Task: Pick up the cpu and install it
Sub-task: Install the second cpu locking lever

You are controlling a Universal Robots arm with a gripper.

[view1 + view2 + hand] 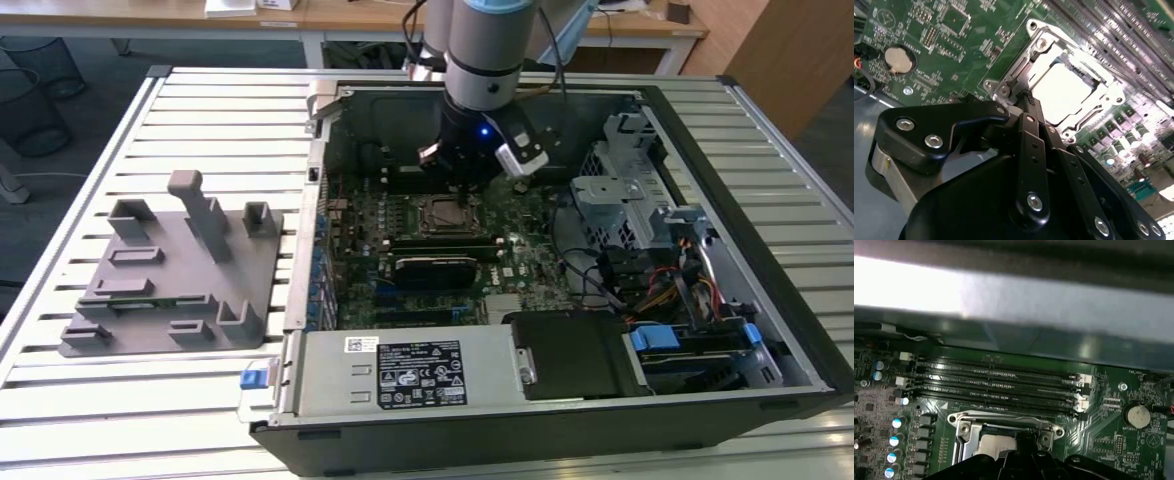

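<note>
The exterior view looks down from high and well back onto an open computer case on the bench. Both wrist views sit close over the motherboard, sharing its socket.

The gripper body is blocking one corner of the cpu & socket frame in the second wrist view, fingertips aren't resolving, and the picture's edge is cutting the cpu in the first wrist view.
</note>
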